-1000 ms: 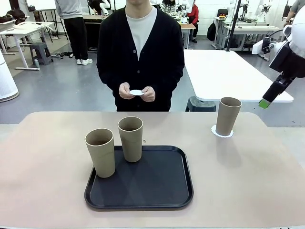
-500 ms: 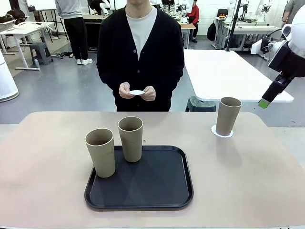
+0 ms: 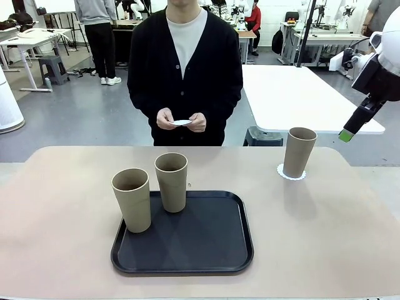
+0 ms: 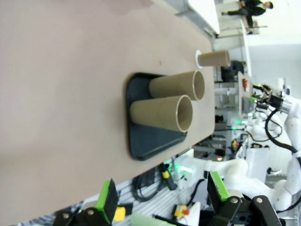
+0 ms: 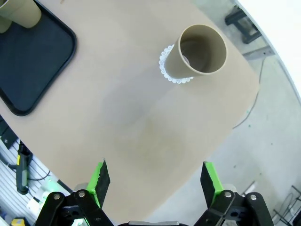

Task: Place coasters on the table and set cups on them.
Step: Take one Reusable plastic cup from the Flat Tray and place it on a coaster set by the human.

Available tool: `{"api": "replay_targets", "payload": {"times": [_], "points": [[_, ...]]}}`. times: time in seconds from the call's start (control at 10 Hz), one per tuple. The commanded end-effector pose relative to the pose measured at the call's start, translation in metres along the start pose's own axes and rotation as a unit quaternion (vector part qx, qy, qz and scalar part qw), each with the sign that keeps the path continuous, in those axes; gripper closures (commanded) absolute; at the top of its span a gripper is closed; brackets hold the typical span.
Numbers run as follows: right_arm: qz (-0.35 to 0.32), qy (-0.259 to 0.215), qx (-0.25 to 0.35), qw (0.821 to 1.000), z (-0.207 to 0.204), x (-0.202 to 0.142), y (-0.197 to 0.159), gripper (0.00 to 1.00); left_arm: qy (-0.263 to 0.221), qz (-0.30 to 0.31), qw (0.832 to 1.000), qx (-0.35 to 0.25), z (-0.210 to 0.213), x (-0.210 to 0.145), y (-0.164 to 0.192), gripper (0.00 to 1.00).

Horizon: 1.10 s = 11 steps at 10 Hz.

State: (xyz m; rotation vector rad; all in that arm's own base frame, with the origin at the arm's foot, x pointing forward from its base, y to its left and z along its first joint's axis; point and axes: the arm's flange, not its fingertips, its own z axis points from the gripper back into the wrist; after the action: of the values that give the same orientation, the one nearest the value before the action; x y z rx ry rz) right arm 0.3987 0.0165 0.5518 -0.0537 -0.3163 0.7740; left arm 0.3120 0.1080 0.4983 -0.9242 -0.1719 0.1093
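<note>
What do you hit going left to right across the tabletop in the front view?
left cup → middle cup → right cup, standing on a coaster → right pincer, raised in the air.

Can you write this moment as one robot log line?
done: one cup on coaster | waiting: two cups on tray | person: second coaster in hands | left gripper: open, empty | right gripper: open, empty

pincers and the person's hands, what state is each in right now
left pincer: open, empty
right pincer: open, empty
person's hands: holding a white coaster between them
</note>
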Motion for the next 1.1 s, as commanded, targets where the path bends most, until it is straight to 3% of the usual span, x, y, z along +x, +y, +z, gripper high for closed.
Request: {"api": "replay_targets", "payload": {"times": [0.0, 0.1, 0.3, 0.4, 0.8, 1.0], "points": [[0.0, 0.0, 0.0, 1.0, 0.0, 0.0, 0.0, 0.0, -0.003, 0.001, 1.0, -0.004, 0.0, 0.0, 0.0, 0.0], [-0.074, -0.085, 0.093, 0.989, 0.016, -0.038, 0.012, 0.0, -0.003, 0.001, 1.0, -0.004, 0.0, 0.0, 0.0, 0.0], [-0.202, -0.165, 0.166, 0.951, 0.027, -0.1, -0.013, 0.0, -0.003, 0.001, 1.0, -0.004, 0.0, 0.0, 0.0, 0.0], [-0.243, -0.178, 0.196, 0.933, 0.033, -0.127, -0.024, 0.0, -0.003, 0.001, 1.0, -0.004, 0.0, 0.0, 0.0, 0.0], [-0.302, -0.222, 0.3, 0.877, 0.035, -0.231, -0.083, 0.0, -0.003, 0.001, 1.0, -0.004, 0.0, 0.0, 0.0, 0.0], [-0.266, -0.227, 0.377, 0.858, 0.037, -0.272, -0.114, 0.0, -0.003, 0.001, 1.0, -0.004, 0.0, 0.0, 0.0, 0.0]]}}
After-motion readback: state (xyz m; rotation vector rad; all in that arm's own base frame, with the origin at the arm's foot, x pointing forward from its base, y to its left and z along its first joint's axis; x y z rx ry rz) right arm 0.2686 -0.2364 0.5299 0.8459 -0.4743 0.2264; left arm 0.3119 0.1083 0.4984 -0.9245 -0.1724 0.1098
